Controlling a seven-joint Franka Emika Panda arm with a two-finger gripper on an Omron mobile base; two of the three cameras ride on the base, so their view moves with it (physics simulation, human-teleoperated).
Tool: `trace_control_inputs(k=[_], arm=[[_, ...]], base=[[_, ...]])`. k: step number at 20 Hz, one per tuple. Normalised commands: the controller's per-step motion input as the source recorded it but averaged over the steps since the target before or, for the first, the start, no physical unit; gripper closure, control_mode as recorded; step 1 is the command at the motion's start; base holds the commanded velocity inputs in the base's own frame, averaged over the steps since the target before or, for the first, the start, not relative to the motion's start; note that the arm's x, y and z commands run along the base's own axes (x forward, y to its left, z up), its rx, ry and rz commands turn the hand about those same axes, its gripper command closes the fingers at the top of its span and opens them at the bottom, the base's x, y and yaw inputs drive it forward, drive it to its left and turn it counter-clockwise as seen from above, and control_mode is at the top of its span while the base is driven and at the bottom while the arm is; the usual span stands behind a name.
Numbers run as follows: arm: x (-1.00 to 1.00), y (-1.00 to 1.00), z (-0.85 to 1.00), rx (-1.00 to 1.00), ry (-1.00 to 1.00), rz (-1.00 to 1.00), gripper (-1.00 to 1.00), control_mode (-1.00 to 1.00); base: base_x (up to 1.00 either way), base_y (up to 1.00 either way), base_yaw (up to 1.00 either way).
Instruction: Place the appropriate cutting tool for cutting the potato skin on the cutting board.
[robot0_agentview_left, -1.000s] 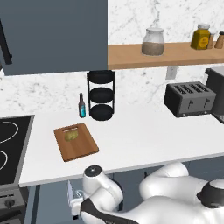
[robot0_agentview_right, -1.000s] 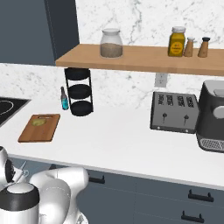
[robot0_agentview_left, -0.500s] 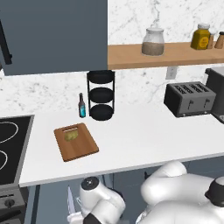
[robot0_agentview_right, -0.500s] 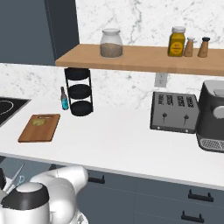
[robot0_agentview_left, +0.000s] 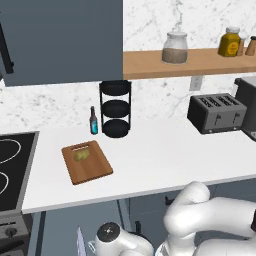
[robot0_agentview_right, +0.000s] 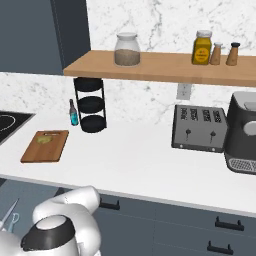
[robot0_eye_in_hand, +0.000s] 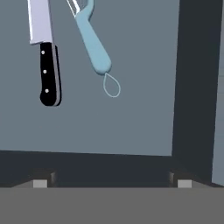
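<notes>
Hand view, upper frame: the light-blue peeler (robot0_eye_in_hand: 94, 43) lies beside the knife (robot0_eye_in_hand: 48, 61) in a drawer; the hand (robot0_eye_in_hand: 109, 181), fingers apart and empty, must descend onto its handle for the cutting board (robot0_agentview_left: 86, 162).

White arm folded low below the counter edge, pincer (robot0_eye_in_hand: 109, 183) fingertips spread wide, holding nothing

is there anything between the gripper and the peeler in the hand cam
No. In the hand view, only bare grey drawer floor lies between the fingertips and the light-blue peeler. The black-handled knife lies beside the peeler, not in the way.
</notes>
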Motion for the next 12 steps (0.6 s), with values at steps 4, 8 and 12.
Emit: trace_control_inputs(k=[4, 8, 12], arm=[[0.56, -0.03, 0.21, -0.01, 0.0, 0.0, -1.0, -1.0], [0.49, 0.0, 0.11, -0.04, 0.0, 0.0, -1.0, -1.0], [0.17, 0.1, 0.0, -0.1, 0.0, 0.02, -1.0, -1.0]], base=[[0.0, 0.0, 0.0], [0.0, 0.0, 0.0], [0.0, 0.0, 0.0]])
